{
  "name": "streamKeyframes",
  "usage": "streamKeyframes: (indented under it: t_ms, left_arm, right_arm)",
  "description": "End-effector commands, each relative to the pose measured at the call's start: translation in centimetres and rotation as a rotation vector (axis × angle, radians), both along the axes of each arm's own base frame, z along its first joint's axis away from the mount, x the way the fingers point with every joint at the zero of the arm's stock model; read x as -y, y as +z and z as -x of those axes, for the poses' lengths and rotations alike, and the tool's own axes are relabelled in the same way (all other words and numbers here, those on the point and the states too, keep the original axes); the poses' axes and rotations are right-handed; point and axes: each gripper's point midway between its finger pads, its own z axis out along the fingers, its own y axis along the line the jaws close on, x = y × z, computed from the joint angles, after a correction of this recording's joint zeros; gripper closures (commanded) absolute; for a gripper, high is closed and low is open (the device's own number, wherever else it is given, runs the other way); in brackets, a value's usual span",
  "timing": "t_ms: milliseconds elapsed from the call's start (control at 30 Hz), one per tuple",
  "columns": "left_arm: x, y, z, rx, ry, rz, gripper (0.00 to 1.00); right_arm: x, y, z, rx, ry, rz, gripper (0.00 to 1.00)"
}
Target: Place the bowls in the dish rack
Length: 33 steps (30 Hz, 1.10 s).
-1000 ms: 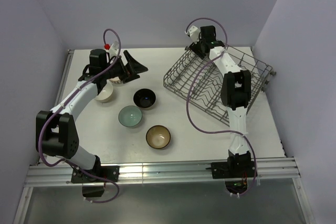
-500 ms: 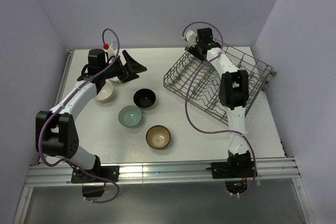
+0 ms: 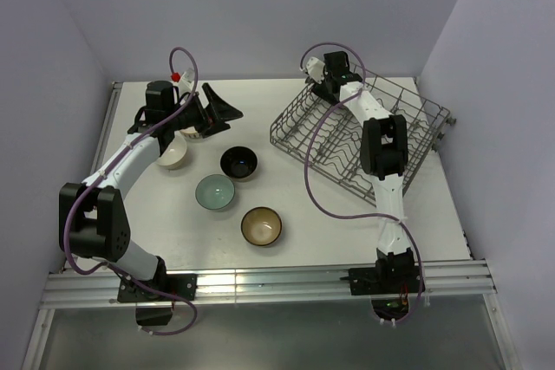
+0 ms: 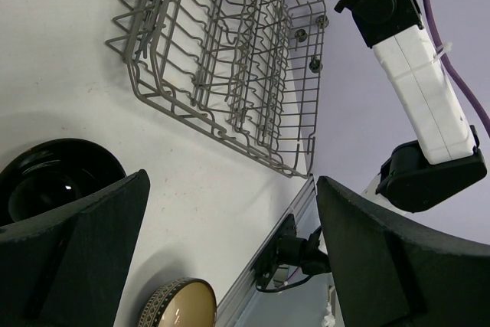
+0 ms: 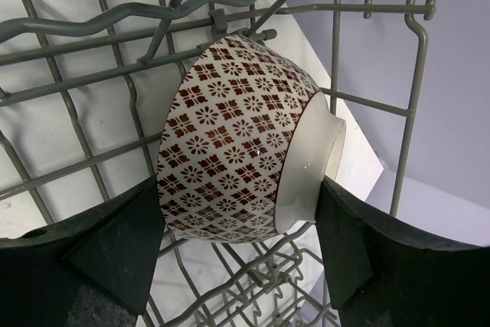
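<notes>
My right gripper (image 5: 241, 189) is shut on the red-white lattice bowl (image 5: 237, 143), one finger on its base and one on its rim, and holds it on its side among the tines of the grey wire dish rack (image 5: 115, 67). In the top view this gripper (image 3: 323, 75) is at the far left corner of the rack (image 3: 408, 140), and the bowl is hidden there. My left gripper (image 3: 224, 114) is open and empty above the table. The cream bowl (image 3: 173, 155), black bowl (image 3: 238, 162), teal bowl (image 3: 214, 191) and brown bowl (image 3: 261, 226) stand on the table.
The left wrist view shows the rack (image 4: 222, 74), the black bowl (image 4: 53, 178), the brown bowl (image 4: 180, 305) and the right arm (image 4: 417, 74). Walls close in the table on the left, back and right. A rail (image 3: 260, 282) runs along the near edge.
My right gripper has moved down a little at the rack's far corner with the lattice bowl in it. The left arm and the table bowls have not moved.
</notes>
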Motion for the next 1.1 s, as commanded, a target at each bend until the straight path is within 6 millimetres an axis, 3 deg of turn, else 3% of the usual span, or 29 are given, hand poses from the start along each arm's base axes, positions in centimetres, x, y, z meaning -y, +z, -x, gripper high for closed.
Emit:
streamKeyframes:
  t_ms: [0, 100, 167, 333, 500, 700, 800, 1067]
  left_arm:
    - [0.1, 1.0, -0.2, 0.056, -0.024, 0.003, 0.04]
    - [0.1, 0.8, -0.2, 0.037, -0.029, 0.000, 0.04]
    - [0.1, 0.8, -0.3, 0.036, -0.027, -0.004, 0.03]
    - [0.1, 0.9, -0.3, 0.037, -0.026, -0.005, 0.03]
    - [0.0, 0.9, -0.2, 0.041, -0.025, -0.010, 0.03]
    - [0.0, 0.9, -0.1, 0.040, -0.027, -0.010, 0.03]
    - [0.0, 1.0, -0.2, 0.048, -0.027, -0.017, 0.03]
    - [-0.2, 1.4, 0.1, 0.069, -0.026, -0.033, 0.02]
  right_arm:
    - [0.2, 3.1, -1.4, 0.098, -0.003, 0.023, 1.00]
    - [0.3, 2.6, -1.3, 0.093, -0.007, 0.033, 1.00]
    - [0.5, 2.5, -1.2, 0.088, -0.011, 0.042, 0.94]
    - [0.5, 2.3, -1.1, 0.087, 0.000, 0.050, 0.71]
    - [0.7, 2.0, -0.8, 0.067, 0.015, 0.068, 0.63]
    - [0.8, 1.9, -0.2, 0.055, 0.024, 0.083, 0.38]
    - [0.9, 1.8, 0.0, 0.050, 0.025, 0.089, 0.30]
    - [1.0, 2.8, 0.3, 0.064, 0.020, 0.079, 0.20]
